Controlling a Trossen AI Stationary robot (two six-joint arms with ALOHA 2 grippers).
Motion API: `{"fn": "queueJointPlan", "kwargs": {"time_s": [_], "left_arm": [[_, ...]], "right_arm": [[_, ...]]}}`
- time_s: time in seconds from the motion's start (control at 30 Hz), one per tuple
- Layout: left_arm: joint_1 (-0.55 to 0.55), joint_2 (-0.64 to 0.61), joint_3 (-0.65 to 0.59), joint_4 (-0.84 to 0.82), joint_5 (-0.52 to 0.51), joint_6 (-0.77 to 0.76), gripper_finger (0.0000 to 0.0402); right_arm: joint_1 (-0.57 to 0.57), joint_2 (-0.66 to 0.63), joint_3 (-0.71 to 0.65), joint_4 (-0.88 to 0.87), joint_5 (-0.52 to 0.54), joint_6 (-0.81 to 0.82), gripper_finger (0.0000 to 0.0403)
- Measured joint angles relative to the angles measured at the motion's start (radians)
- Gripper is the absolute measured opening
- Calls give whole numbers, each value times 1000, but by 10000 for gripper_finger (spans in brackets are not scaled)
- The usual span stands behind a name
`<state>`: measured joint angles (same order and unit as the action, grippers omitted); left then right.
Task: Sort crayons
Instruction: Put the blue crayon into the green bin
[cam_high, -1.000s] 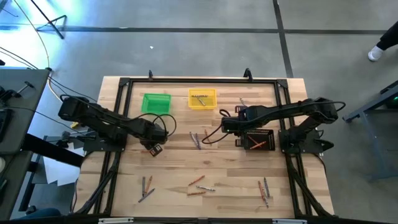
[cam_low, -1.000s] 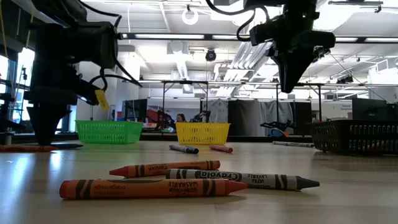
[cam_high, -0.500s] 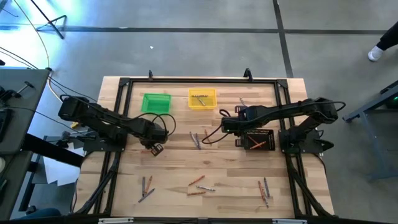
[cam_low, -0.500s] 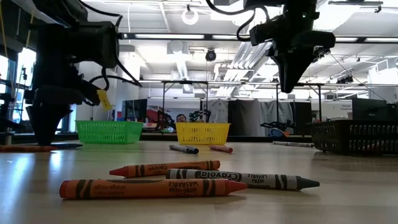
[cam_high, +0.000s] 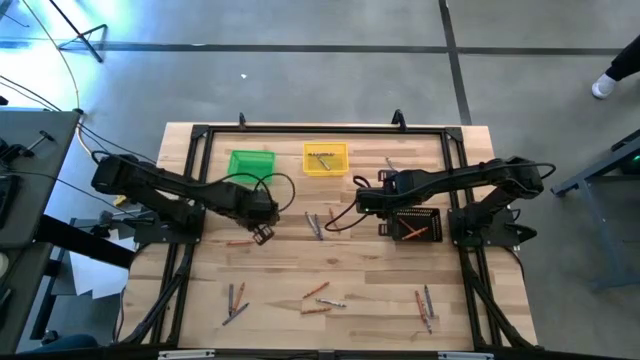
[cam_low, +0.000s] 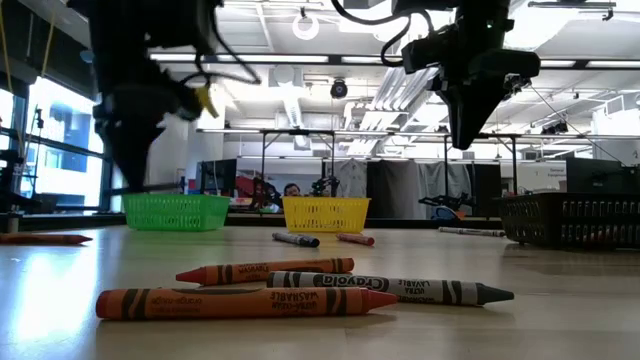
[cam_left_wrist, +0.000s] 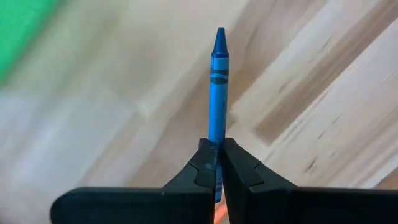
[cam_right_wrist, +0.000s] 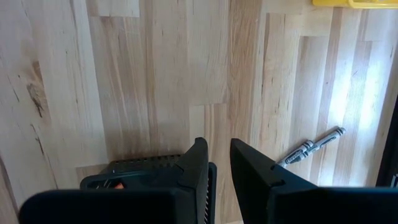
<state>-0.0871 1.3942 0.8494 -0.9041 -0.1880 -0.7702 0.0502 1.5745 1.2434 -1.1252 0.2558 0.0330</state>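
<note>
My left gripper (cam_left_wrist: 217, 149) is shut on a blue crayon (cam_left_wrist: 217, 87) and hangs above the table's left middle (cam_high: 262, 235), just in front of the green bin (cam_high: 250, 165). An orange-red crayon (cam_high: 238, 242) lies flat on the wood beside it. More crayons lie at the table's middle (cam_high: 315, 225) and in groups along the near edge (cam_high: 320, 297), seen close in the low view (cam_low: 240, 300). My right gripper (cam_right_wrist: 219, 155) hangs above the table's right middle (cam_high: 362, 203), fingers a little apart with nothing between them. My left gripper pinches the blue crayon's body, nearer the blunt end (cam_left_wrist: 216, 134), between its two fingers. The crayon lies about level across the fingertips and sticks out on both sides. It is lifted clear of the table.
A yellow bin (cam_high: 325, 158) with crayons stands at the far middle, and a black bin (cam_high: 415, 225) holding orange-red crayons stands at the right. Two grey crayons (cam_right_wrist: 311, 148) lie on the wood near my right gripper. A black frame (cam_high: 300, 130) runs round the table.
My left gripper has shut on the blue crayon, lifted it off the table and moved up and a little toward the table's right. The orange-red crayon that lay beside it stays on the wood.
</note>
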Motion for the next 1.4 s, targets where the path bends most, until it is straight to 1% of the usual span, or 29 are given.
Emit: {"fn": "queueJointPlan", "kwargs": {"time_s": [0.13, 0.2, 0.27, 0.37, 0.57, 0.67, 0.8, 1.0, 1.17, 1.4], "left_arm": [[37, -22, 59, -36, -153, 20, 0], [64, -33, 78, -47, -230, 62, 0], [101, -44, 84, -47, -282, 111, 0], [176, -55, 89, -46, -339, 177, 0], [356, -58, 87, -33, -390, 300, 0], [445, -56, 69, 16, -376, 362, 0], [546, -57, 35, 86, -301, 430, 0], [659, -57, -40, 180, -196, 493, 0], [704, -57, -82, 229, -157, 495, 2], [710, -57, -85, 239, -155, 510, 9]], "right_arm": [[0, 0, 0, -1, 0, 3, 62], [0, 0, 0, -1, 0, 5, 62], [0, 0, 0, -1, 0, 3, 62], [0, 0, 0, 1, 0, -8, 62], [0, 0, 0, 5, 0, -14, 62], [0, 0, 0, 5, 0, -15, 62], [0, 0, 0, 2, 0, -15, 62], [0, 0, 0, -12, 12, -16, 62], [-3, 0, 0, -15, 26, -16, 62], [-29, 0, 0, -15, 26, -36, 62]]}}
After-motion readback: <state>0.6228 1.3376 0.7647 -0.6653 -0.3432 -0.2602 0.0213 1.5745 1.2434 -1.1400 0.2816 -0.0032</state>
